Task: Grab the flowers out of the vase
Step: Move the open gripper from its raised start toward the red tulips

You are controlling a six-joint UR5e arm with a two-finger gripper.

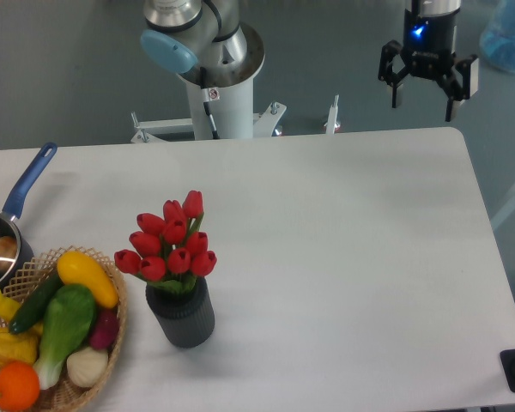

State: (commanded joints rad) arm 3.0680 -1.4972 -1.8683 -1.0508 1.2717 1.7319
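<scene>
Red flowers (pixel 172 241) stand upright in the ribbed grey vase (pixel 182 315)

Gripper (pixel 423 96) aloft (jaws spread wide)
</scene>
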